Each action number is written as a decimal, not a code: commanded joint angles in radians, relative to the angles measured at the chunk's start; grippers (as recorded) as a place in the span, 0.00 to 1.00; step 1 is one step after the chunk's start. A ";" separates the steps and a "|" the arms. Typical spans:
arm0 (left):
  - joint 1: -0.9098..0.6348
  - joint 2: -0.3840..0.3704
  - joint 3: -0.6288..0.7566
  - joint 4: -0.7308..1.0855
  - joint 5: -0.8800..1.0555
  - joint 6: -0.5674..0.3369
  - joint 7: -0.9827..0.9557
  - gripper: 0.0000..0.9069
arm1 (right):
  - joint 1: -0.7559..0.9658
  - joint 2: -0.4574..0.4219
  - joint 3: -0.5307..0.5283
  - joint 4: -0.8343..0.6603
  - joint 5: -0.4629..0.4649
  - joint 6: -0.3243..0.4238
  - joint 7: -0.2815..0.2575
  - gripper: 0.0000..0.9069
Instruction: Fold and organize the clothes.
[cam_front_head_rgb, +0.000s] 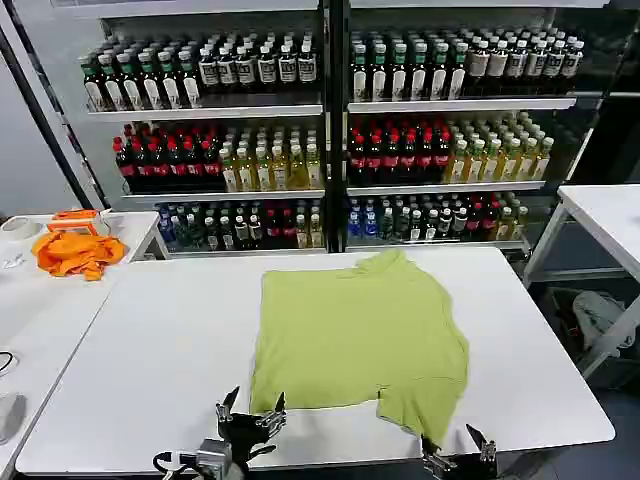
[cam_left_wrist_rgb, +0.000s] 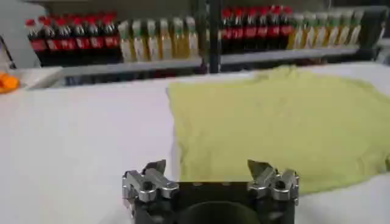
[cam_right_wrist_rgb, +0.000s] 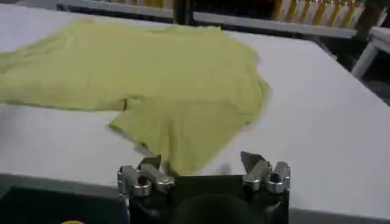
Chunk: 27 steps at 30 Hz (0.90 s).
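Here, from my head camera, the yellow-green T-shirt (cam_front_head_rgb: 358, 335) lies on the white table (cam_front_head_rgb: 150, 350), partly folded, its neck toward the right and one sleeve flap trailing toward the near edge on my right. My left gripper (cam_front_head_rgb: 251, 410) sits at the near edge, just off the shirt's near left corner, fingers spread and holding nothing. My right gripper (cam_front_head_rgb: 458, 450) is low at the near edge, just beside the tip of the trailing flap, also spread apart and empty. An orange cloth (cam_front_head_rgb: 75, 252) is bunched on a side table to my left, well apart from the shirt.

From my left wrist, my left gripper (cam_left_wrist_rgb: 210, 173) is released, its two fingertips parted above the bare table, with the T-shirt's (cam_left_wrist_rgb: 286, 122) hem just beyond them.

From my right wrist, my right gripper (cam_right_wrist_rgb: 202, 169) is likewise unclenched, with the pointed end of the T-shirt (cam_right_wrist_rgb: 158, 85) lying between and just ahead of the fingertips (cam_right_wrist_rgb: 251, 163); I cannot tell whether they touch the fabric.
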 joint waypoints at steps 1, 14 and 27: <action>-0.020 0.004 0.012 0.069 -0.002 0.030 -0.009 0.04 | -0.021 0.010 -0.006 -0.010 0.003 0.002 0.004 0.00; -0.023 0.003 0.006 0.078 -0.017 0.027 -0.012 0.04 | 0.001 0.009 -0.008 -0.013 0.025 0.015 0.003 0.00; -0.024 0.006 -0.003 0.072 -0.028 0.018 -0.010 0.04 | 0.015 0.002 -0.007 -0.001 0.009 0.042 -0.007 0.00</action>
